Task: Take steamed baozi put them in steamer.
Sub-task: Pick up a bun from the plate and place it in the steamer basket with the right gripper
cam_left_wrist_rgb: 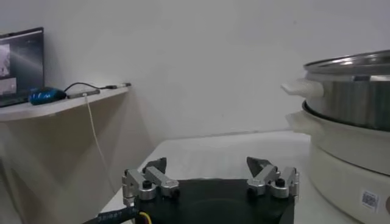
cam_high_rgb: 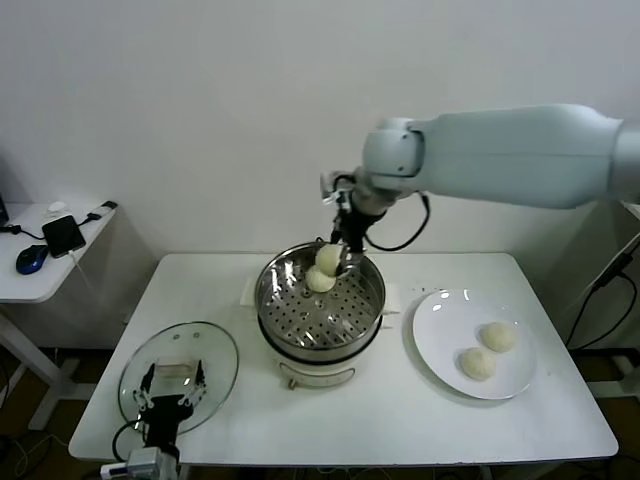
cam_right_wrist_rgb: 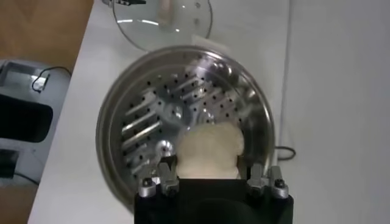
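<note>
right gripper [cam_high_rgb: 338, 262] is over the far part of the steamer [cam_high_rgb: 372, 300], just above the perforated tray, fingers clamped on a steamed baozi [cam_high_rgb: 328, 257]. right wrist view shows the same bun [cam_right_wrist_rgb: 209, 151] pinched between the two fingers [cam_right_wrist_rgb: 163, 176], hanging over the tray holes. a second baozi [cam_high_rgb: 320, 280] sits on the tray right below and in front of the held one; they look touching or nearly so, cannot tell which. two more baozi are on the white plate [cam_high_rgb: 436, 350] to the right of the steamer: one [cam_high_rgb: 498, 336] farther back, one [cam_high_rgb: 476, 363] nearer the front, close together but apart.

steamer is a shiny steel pot on a white base, about mid-surface on the white surface [cam_high_rgb: 400, 420]. right arm comes in from the right side of the head view, bent down over the pot.

left gripper [cam_high_rgb: 170, 392] is parked low at the front left of the surface, fingers wide apart and holding nothing, resting over the glass lid [cam_high_rgb: 215, 345] that lies flat left of the steamer. left wrist view shows both open fingers [cam_left_wrist_rgb: 149, 180] with the steamer wall [cam_left_wrist_rgb: 353, 106] off to the side.

a side desk [cam_high_rgb: 40, 280] at far left carries a phone [cam_high_rgb: 62, 235] and a blue mouse [cam_high_rgb: 32, 258].
</note>
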Motion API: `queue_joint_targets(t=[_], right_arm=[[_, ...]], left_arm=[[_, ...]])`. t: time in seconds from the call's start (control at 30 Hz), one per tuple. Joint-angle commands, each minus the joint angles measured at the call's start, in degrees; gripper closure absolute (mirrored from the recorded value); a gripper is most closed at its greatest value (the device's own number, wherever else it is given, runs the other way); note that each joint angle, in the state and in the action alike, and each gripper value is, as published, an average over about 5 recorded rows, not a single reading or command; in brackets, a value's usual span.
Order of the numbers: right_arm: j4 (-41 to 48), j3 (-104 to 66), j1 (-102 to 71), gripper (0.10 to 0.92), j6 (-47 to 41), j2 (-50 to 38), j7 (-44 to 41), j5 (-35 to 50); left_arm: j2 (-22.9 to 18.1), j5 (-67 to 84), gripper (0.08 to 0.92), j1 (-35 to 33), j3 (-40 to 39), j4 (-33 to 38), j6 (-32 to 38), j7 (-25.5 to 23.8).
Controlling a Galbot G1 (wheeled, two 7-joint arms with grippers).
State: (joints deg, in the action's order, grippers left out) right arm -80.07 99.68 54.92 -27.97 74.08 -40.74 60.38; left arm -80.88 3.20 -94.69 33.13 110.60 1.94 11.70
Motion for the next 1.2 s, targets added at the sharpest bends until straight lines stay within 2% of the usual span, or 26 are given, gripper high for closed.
queue_joint_targets(t=[0.03,0.3,0.6,0.73,0.9,1.07,1.2], right_arm=[[3.87,-1.24,-8.89,0.369,-5.01,8.80,7.70,1.44],[12.74,-3.40,-16.73,0.370,-5.14,13.05,9.24,-1.37],[16.91,-4.17,-19.52,0.370,-4.95,15.62,8.96,-1.60],[16.60,-4.90,-19.39,0.314,-4.29,14.96,8.36,-1.61],[12.46,-4.91,-13.59,0.213,-1.30,10.33,3.18,-2.51],[6.71,-1.62,-4.86,0.203,5.61,1.65,-5.36,-3.60],[1.93,2.44,2.58,0.202,10.64,-9.11,-12.07,-4.58]], left_arm=[[0.06,0.00,0.177,-0.05,0.02,0.25,-0.13,-0.02],[0.11,0.10,0.177,-0.32,0.19,0.49,-0.12,-0.05],[0.36,0.39,0.177,-0.21,0.45,0.18,-0.01,-0.02],[0.32,0.41,0.177,-0.06,0.35,0.28,-0.08,-0.04],[0.20,0.35,0.177,-0.19,0.30,0.75,-0.17,-0.15],[0.05,0.03,0.177,-0.52,0.13,1.59,-0.30,-0.45],[-0.20,-0.32,0.177,-0.86,-0.08,2.19,-0.30,-1.06]])
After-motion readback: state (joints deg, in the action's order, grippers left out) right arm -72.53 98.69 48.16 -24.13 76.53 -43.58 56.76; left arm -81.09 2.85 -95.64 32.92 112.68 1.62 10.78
